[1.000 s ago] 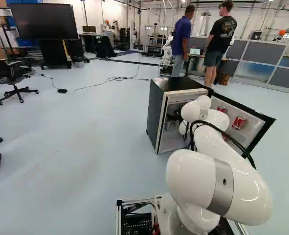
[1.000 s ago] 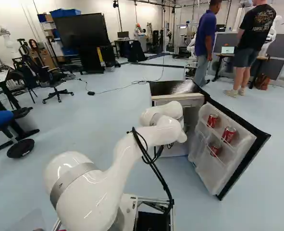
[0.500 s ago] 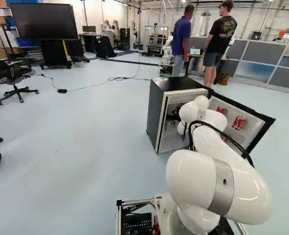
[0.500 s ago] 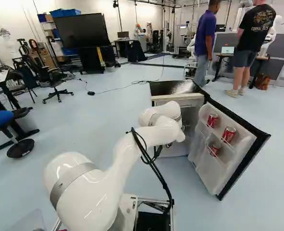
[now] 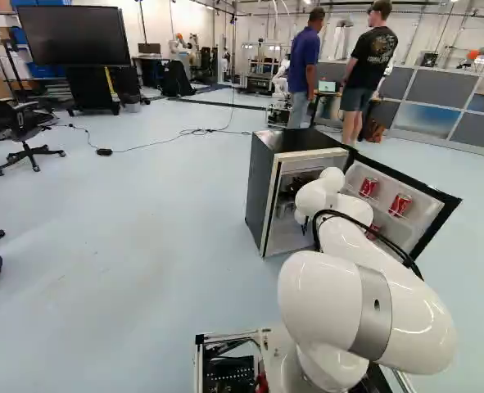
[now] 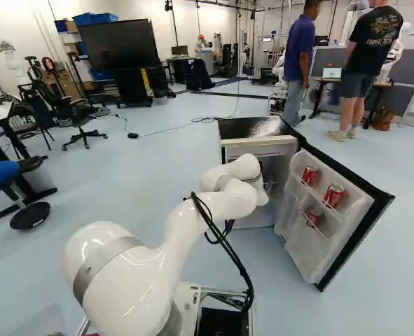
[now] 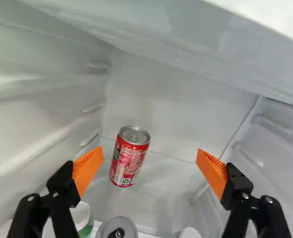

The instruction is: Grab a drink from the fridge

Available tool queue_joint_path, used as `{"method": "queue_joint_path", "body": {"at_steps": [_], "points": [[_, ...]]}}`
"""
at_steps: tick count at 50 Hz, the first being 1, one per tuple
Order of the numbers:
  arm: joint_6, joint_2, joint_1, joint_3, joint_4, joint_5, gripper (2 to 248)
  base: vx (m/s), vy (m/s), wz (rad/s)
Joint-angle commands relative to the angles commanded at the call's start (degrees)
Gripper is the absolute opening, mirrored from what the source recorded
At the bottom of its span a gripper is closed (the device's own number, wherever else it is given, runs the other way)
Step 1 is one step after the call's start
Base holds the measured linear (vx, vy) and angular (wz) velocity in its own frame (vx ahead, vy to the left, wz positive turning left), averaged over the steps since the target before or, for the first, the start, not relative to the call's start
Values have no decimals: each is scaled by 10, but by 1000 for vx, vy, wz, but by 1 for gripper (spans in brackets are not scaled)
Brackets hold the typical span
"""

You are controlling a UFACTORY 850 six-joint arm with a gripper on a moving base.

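Observation:
In the left base view, the fridge (image 5: 262,192) stands with its door (image 5: 434,221) swung out. My gripper (image 5: 297,187) shows there as a dark shape inside the cabinet, partly hidden by the arm. In the wrist view the gripper (image 7: 148,161) is open, orange pads wide apart. A red can (image 7: 129,157) stands upright on the fridge's floor ahead of the fingers, nearer the finger on the white-green container's side, with no pad gripping it. Three red cans sit in the door racks: one (image 6: 309,175), another (image 6: 333,195) and a lower one (image 6: 313,218).
Close by the gripper are a silver can top (image 7: 117,228), a white-green container (image 7: 82,217) and a white cap (image 7: 190,233). Fridge walls (image 7: 32,109) flank the fingers, with a pale ledge (image 7: 186,29) across the wrist view. A stool (image 6: 3,173) and office chair (image 6: 80,119) stand farther off.
The arm's wrist has shifted a little leftward in both base views, baring more of the door's cans in the left one. The base, the fridge and its door cans have stayed put.

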Motion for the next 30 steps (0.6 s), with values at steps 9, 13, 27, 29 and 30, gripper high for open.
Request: {"method": "queue_joint_path", "body": {"at_steps": [9,13,27,29,30], "points": [[0,-1,0,-2,0,0,247,0,0,0],[1,-1,0,-3,0,0,247,0,0,0],[67,-1,0,-3,0,0,247,0,0,0],[79,-1,0,-3,0,0,247,0,0,0],[85,-1,0,-3,0,0,247,0,0,0]]}}
